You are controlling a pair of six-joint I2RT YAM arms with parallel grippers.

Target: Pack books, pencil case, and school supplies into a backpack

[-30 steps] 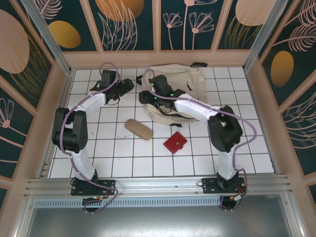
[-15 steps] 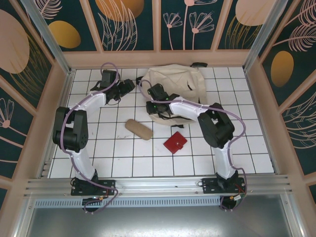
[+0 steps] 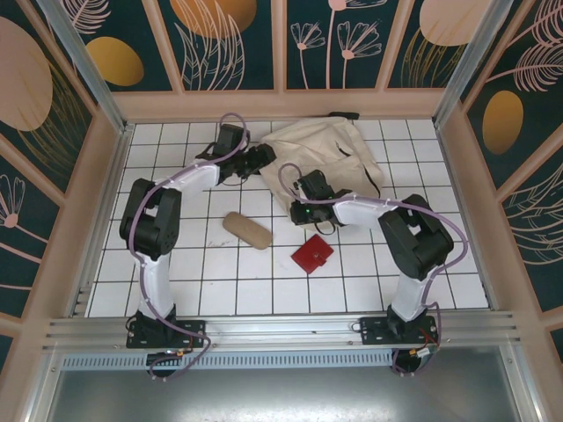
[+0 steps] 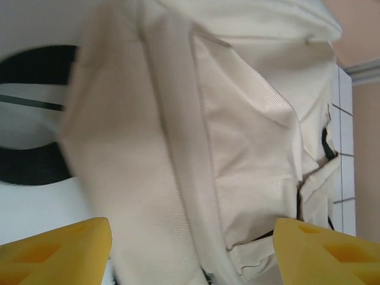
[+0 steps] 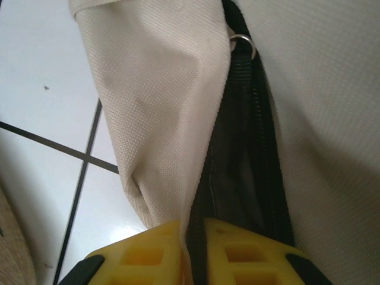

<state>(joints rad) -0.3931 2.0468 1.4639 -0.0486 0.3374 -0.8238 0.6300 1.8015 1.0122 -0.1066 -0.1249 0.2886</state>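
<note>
The cream-beige backpack (image 3: pixel 339 154) lies at the back of the tiled floor. My right gripper (image 3: pixel 310 186) is at its near left edge, shut on the backpack's fabric beside the dark zip; in the right wrist view the yellow fingers (image 5: pixel 148 252) pinch that edge (image 5: pixel 160 95). My left gripper (image 3: pixel 262 159) is at the backpack's left side, open, its yellow fingers (image 4: pixel 53 252) wide apart with backpack cloth (image 4: pixel 237 119) in front of them. The tan pencil case (image 3: pixel 246 230) and the red square case of school supplies (image 3: pixel 312 254) lie loose on the floor. The books are out of view.
Wooden walls close in the white tiled floor (image 3: pixel 220 281) at the back and on both sides. A metal rail (image 3: pixel 281 330) runs along the near edge by the arm bases. A black strap (image 3: pixel 345 114) pokes out behind the backpack.
My right gripper has shut on the backpack's near edge and drawn back toward the middle. The left arm has swung right to the backpack's left side, and the backpack has shifted.
</note>
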